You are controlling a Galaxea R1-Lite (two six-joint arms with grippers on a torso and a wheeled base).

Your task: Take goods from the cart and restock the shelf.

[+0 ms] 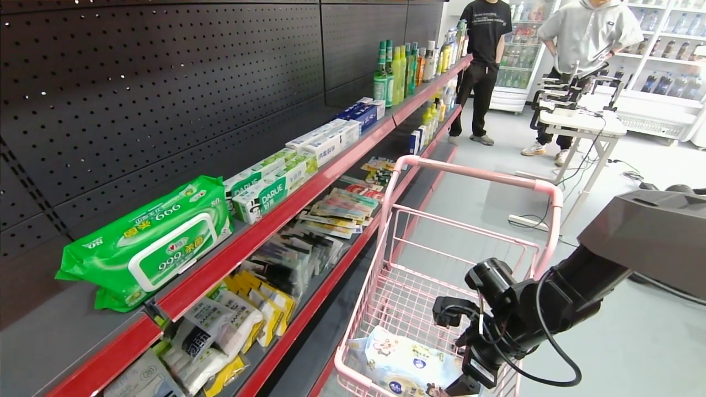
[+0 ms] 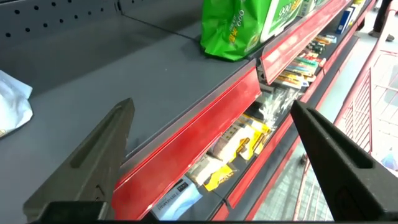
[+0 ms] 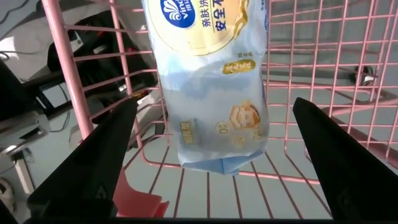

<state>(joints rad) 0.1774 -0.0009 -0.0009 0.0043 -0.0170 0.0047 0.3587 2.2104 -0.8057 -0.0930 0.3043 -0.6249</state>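
A pink wire cart (image 1: 469,176) stands beside the shelf. A pale blue wipes pack (image 1: 400,361) lies in its basket. My right gripper (image 1: 460,386) is down inside the basket, just beside that pack. In the right wrist view this gripper (image 3: 214,102) is open, the wipes pack (image 3: 211,93) lies between its fingers (image 3: 99,155), and gaps show on both sides. My left gripper (image 2: 211,104) is open and holds nothing, hovering over the grey top shelf board (image 2: 124,81). A green wipes pack (image 1: 151,240) lies on that board, farther along from the left gripper.
Toothpaste boxes (image 1: 276,184) and bottles (image 1: 397,69) line the top shelf beyond the green pack. The lower shelf (image 1: 287,259) is crowded with packets. A white pack (image 2: 12,102) lies on the board near the left gripper. A white table (image 1: 582,124) stands behind the cart.
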